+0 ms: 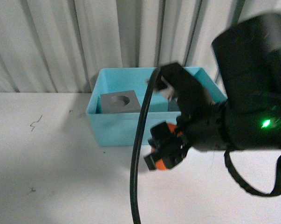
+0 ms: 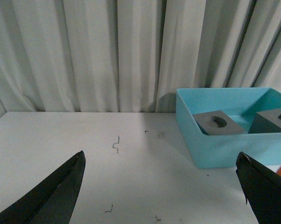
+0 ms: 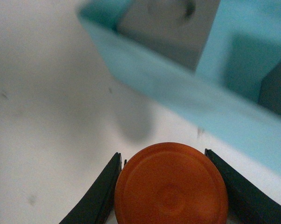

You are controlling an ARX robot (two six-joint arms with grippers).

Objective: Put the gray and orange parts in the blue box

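Right gripper [image 3: 170, 186] is clamped on the orange cylinder [image 3: 170, 184], held above the table [image 3: 47, 116] just short of the box [image 3: 177, 100] wall. Both gray cubes [image 2: 218, 123] [image 2: 275, 121] sit in the box beyond it. Left gripper [image 2: 161, 196] is spread wide, holding nothing, box off to one side.

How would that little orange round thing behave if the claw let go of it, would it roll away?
Probably, if it landed on its side: the small orange cylinder shows a round flat end, so it could roll on the smooth white table. It looks rigid, keeping its shape between the right end effector fingers. Its smooth surface may be somewhat slippery.
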